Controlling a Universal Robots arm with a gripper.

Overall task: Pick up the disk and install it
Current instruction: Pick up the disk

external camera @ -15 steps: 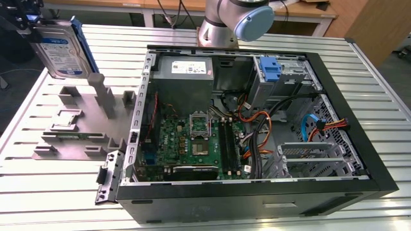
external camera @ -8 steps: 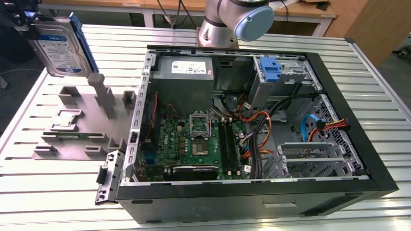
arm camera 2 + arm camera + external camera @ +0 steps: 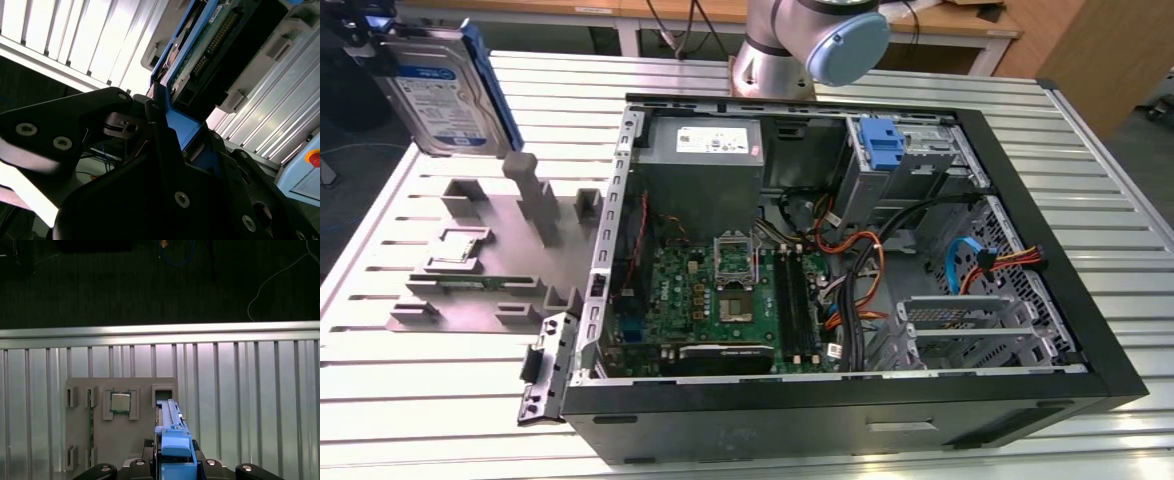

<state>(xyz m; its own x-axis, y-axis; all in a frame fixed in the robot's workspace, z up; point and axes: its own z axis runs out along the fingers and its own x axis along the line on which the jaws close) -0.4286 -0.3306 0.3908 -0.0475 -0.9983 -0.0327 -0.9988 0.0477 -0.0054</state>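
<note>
The disk (image 3: 447, 95), a silver hard drive with a white-and-blue label and a blue rail frame, hangs upright in the air at the exterior view's far left, above the grey fixture (image 3: 494, 260). My gripper (image 3: 380, 30) is shut on its upper end. In the first wrist view the drive's blue rail (image 3: 174, 440) runs edge-on between my fingers (image 3: 105, 470), over the fixture (image 3: 95, 440). The second wrist view shows the blue frame (image 3: 182, 125) clamped in the gripper (image 3: 167, 145) and the disk's circuit-board side (image 3: 210, 45).
An open black computer case (image 3: 1067, 330) lies on the slatted metal table (image 3: 400, 400), with a motherboard (image 3: 720, 290) and a bay holding a bare blue bracket (image 3: 881, 145). The fixture carries a square silver chip (image 3: 120, 402) and a memory stick (image 3: 467, 283). The arm's base (image 3: 781, 50) stands behind the case.
</note>
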